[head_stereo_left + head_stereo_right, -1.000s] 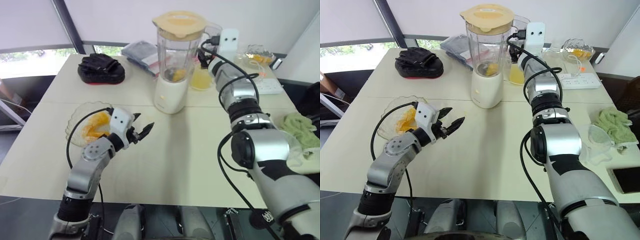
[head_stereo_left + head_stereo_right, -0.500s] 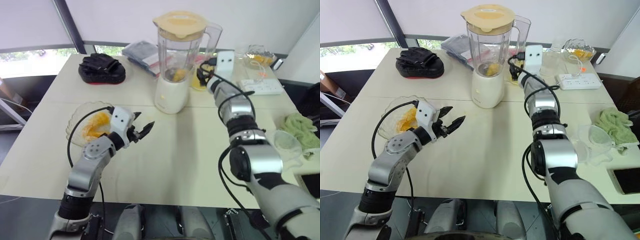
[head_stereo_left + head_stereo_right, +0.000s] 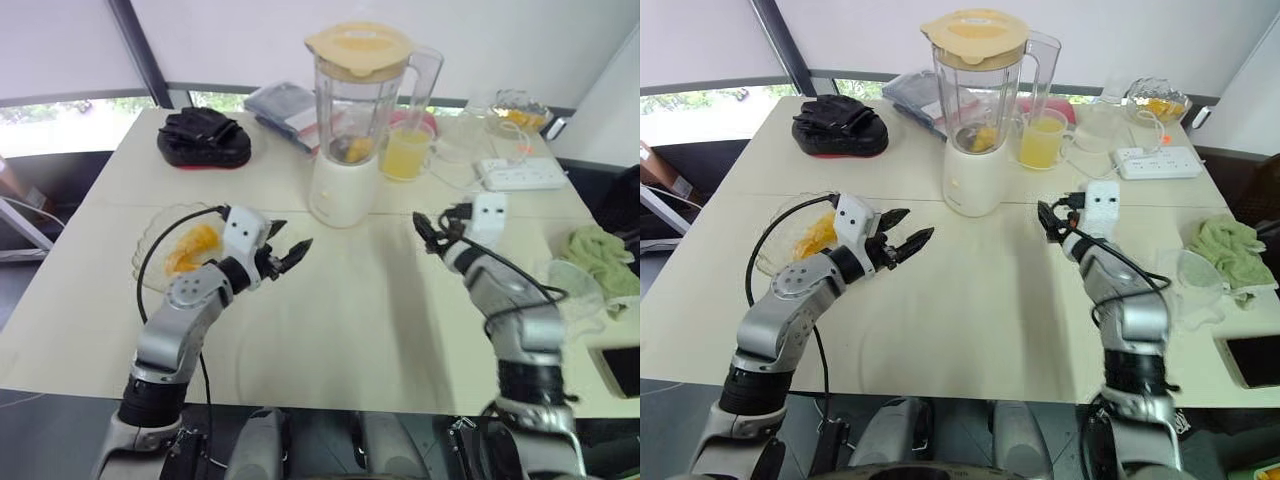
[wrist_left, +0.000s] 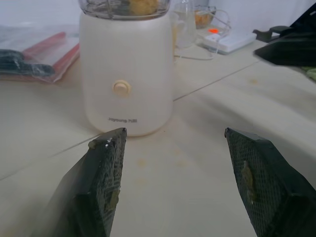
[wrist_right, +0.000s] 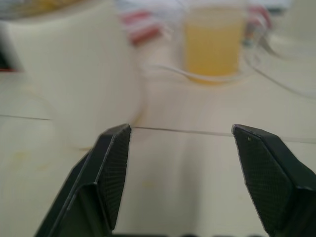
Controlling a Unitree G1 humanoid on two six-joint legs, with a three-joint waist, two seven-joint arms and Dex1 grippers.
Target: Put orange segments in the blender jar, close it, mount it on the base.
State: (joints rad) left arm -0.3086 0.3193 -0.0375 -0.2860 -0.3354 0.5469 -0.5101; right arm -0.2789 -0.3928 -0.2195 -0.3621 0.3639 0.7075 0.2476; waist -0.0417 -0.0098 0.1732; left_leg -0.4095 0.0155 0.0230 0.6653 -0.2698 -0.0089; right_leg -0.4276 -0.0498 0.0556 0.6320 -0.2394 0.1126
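- Two pincers hang over the table [image 3: 350, 330], both with fingers spread apart and holding nothing.
- Far left, a glass dish [image 3: 145, 250] holds orange segments [image 3: 190, 245]; the left gripper [image 3: 288, 240] hovers just beside it, pointing toward the blender.
- In the middle, the blender jar [image 3: 355, 105] stands upright on its white base [image 3: 338, 190], with the yellow lid [image 3: 358, 48] on top and orange pieces [image 3: 350, 150] at its bottom.
- By this look the task is at or near its end: filled, closed, mounted.
- To finish well, I would check that the jar sits square on the base and the lid lies flat all round, then keep both arms low and clear of the jar's handle.
- The right gripper [image 3: 432, 228] hovers right of the base, apart from it; any move there should avoid the glass of juice [image 3: 403, 150] behind.
- The table is pale, with a seam running across it. It carries a black bundle [image 3: 205, 138] at the back left, a power strip [image 3: 520, 172] at the back right and a green cloth [image 3: 600, 255] at the right edge.
- A window [image 3: 60, 115] lies behind on the left, a plain wall beyond.
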